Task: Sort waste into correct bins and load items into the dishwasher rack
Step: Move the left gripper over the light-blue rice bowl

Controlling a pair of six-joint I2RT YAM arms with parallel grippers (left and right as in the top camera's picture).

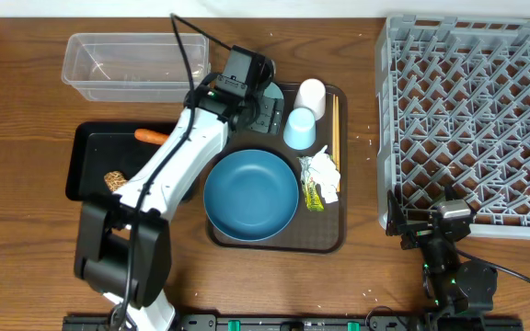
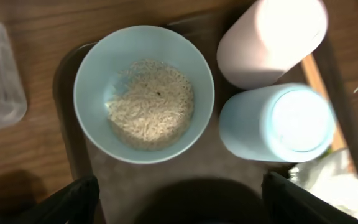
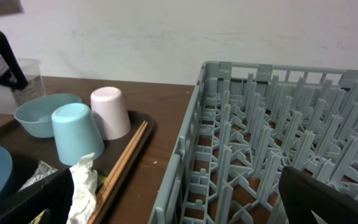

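1. Rice grains point(image 2: 151, 102) lay in the small light blue bowl point(image 2: 143, 93), straight ahead of the left gripper point(image 2: 179, 186). Its jaws stood wide apart with nothing between them.
2. Ahead of those jaws and off to the right-finger side, the white cup point(image 2: 269, 40) and the light blue cup point(image 2: 278, 124) stood upside down, close together.
3. Bowl and cups all sat on the brown serving tray point(image 2: 64, 124), the bowl near one of its corners.
4. Behind the left jaws, toward the arm's base, the large dark blue dish point(image 1: 251, 193) lay on the same tray. Crumpled white paper and yellow-green wrappers point(image 1: 320, 179) lay just beside its rim, and the wooden chopsticks point(image 1: 334, 124) ran along the tray edge past the cups.
5. Farther out on the left-finger side stood the clear tub point(image 1: 127, 66). The black tray point(image 1: 90, 161), alongside the left arm, held the carrot point(image 1: 152, 137) and the brown food lump point(image 1: 114, 180).
6. Well apart from all this, the right gripper point(image 3: 176, 177) also had its jaws spread wide and empty. The dishwasher rack point(image 3: 260, 137) filled the space ahead of them and to the right-finger side.
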